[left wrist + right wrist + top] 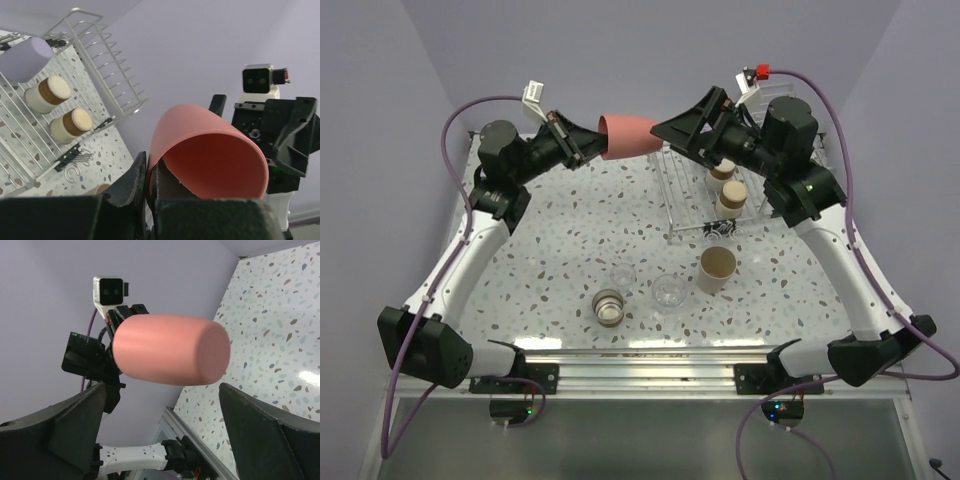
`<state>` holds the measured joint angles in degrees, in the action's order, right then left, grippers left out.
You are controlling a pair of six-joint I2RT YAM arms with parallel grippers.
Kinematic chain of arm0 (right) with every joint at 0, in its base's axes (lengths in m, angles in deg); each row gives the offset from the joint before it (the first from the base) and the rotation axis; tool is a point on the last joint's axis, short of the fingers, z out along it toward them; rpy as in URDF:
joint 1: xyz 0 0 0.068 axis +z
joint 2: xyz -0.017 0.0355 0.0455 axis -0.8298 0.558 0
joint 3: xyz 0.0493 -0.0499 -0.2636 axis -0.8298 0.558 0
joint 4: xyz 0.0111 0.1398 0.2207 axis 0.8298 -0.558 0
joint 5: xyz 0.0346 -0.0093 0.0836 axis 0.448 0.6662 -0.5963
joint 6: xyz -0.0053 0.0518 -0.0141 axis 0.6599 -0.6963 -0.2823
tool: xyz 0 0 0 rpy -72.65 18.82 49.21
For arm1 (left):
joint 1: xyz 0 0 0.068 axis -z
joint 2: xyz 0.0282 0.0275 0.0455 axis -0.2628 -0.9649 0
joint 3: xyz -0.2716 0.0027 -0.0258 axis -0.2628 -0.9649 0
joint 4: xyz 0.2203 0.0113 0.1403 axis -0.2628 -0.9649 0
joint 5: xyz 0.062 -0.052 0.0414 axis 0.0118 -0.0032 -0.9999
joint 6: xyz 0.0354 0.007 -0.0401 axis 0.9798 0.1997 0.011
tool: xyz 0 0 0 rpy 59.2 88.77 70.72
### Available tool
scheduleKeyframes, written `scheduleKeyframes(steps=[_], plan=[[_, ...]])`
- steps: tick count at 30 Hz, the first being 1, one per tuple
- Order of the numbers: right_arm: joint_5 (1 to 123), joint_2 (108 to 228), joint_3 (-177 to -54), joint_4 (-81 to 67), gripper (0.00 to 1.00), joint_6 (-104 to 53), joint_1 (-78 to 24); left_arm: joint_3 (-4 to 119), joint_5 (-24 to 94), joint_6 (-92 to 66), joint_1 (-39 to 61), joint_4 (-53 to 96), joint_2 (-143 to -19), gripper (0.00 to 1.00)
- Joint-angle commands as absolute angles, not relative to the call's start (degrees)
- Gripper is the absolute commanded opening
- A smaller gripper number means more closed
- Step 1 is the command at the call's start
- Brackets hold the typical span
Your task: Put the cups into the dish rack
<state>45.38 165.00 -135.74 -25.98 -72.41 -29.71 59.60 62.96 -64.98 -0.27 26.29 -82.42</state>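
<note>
Left claw (pixel 582 150) pinches the rim of the coral-red cup (pixel 630 137), held sideways in mid-air. Right claw (pixel 658 128) spread, fingers flanking the cup's base, clear of it. Dish rack (pixel 682 195) below right claw holds lavender cup (pixel 22 60) and two brownish cups (pixel 47 94).

The speckled bench (pixel 550 240) carries the wire dish rack (pixel 678 200), which stands under and just beside the right hand (pixel 660 130). Four cups stand loose, well short of both hands toward the arm bases. The beige cup (pixel 717 270) is on the right hand's side, near the rack's corner. One clear cup (pixel 669 292), another clear cup (pixel 623 277) and a brownish cup (pixel 609 307) stand closer to the left hand's (pixel 588 152) side.
</note>
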Motion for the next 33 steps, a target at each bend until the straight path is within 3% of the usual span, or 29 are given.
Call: scheduleKeyframes(steps=[1, 10, 19, 33], plan=[[43.66, 165.03, -134.20, -22.21, 0.98, -74.77, -30.07, 58.09, 65.52, -69.04, -0.82, 34.17, -79.79, 0.00], [44.01, 166.53, -133.23, -19.05, 0.98, -78.89, -30.16, 55.54, 66.39, -72.03, -0.73, 38.57, -79.09, 0.00], [44.72, 167.40, -131.04, -14.39, 0.98, -83.03, -30.24, 46.32, 66.13, -83.45, -0.73, 57.37, -79.35, 0.00], [43.66, 169.60, -131.47, -10.70, 0.96, -86.02, -30.16, 44.38, 65.34, -90.05, -0.73, 66.52, -82.77, 0.00]])
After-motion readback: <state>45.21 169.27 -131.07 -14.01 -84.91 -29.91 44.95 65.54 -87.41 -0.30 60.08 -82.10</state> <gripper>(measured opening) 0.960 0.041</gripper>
